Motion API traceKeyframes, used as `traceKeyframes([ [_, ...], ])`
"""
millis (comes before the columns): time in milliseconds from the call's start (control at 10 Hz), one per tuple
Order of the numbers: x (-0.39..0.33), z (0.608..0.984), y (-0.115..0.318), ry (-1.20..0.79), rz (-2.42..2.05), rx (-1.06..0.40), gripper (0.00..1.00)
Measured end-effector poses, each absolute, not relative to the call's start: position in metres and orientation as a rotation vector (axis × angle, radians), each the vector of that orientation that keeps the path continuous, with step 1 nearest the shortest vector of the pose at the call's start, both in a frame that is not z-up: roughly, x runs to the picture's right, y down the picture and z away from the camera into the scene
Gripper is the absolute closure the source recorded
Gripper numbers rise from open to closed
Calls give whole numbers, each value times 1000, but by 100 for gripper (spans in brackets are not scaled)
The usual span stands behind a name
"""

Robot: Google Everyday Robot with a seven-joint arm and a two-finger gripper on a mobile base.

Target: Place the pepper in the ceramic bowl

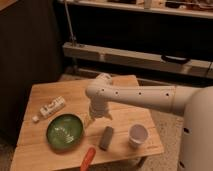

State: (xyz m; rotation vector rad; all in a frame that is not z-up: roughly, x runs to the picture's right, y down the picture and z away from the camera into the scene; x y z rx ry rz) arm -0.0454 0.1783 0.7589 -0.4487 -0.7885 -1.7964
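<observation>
The red-orange pepper (88,158) lies at the front edge of the wooden table (125,105), pointing away from me. The green ceramic bowl (64,131) sits on the table just left of and behind it, with nothing in it. My gripper (91,120) hangs below the white arm (135,95), over the table between the bowl's right rim and the grey block (106,137). It is above and behind the pepper, not touching it.
A small white cup (138,134) stands right of the grey block. A white tube-like object (50,108) lies at the table's back left. A dark shelf unit with a metal rail (135,57) stands behind the table.
</observation>
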Motion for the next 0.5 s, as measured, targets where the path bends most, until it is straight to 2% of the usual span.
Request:
traceKeyframes([
  [500, -33, 718, 257, -780, -1684, -562, 20],
])
